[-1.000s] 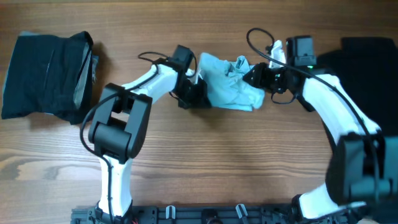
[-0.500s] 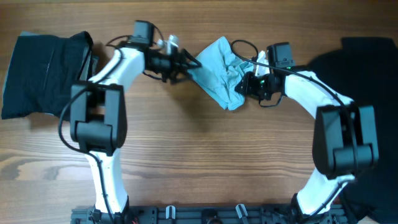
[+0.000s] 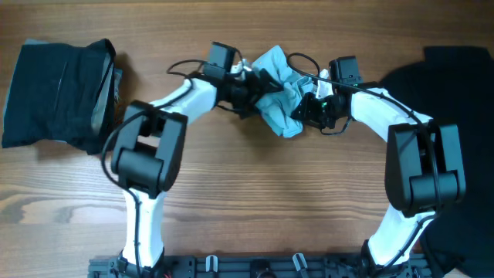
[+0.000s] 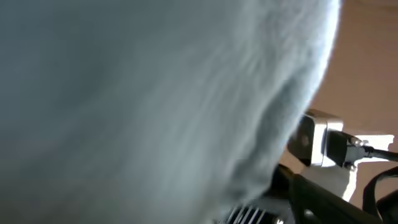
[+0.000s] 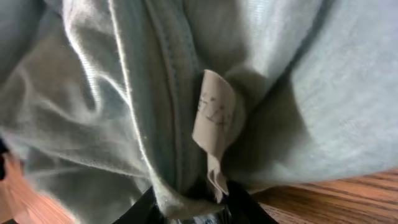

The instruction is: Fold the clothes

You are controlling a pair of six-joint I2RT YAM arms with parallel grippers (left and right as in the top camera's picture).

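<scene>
A pale aqua T-shirt (image 3: 276, 91) lies crumpled in a heap at the table's far middle. My left gripper (image 3: 258, 85) pushes into its left side with the jaws spread; pale cloth (image 4: 155, 93) fills nearly the whole left wrist view. From the right, my right gripper (image 3: 302, 108) is shut on a bunched fold of the same shirt. The right wrist view shows a seam and a white label (image 5: 213, 118) pinched between the black fingers (image 5: 249, 202). A folded black garment (image 3: 58, 93) rests at the far left.
Another black garment (image 3: 455, 69) lies spread at the far right, and more dark cloth (image 3: 463, 247) shows at the lower right corner. Cables loop above both wrists. Bare wooden table (image 3: 270, 193) lies in front of the arms.
My left gripper let go of the shirt's left corner, opened wide, and swung right into the heap. The shirt has slumped into a tighter bunch. The right gripper closed a little on its fold.
</scene>
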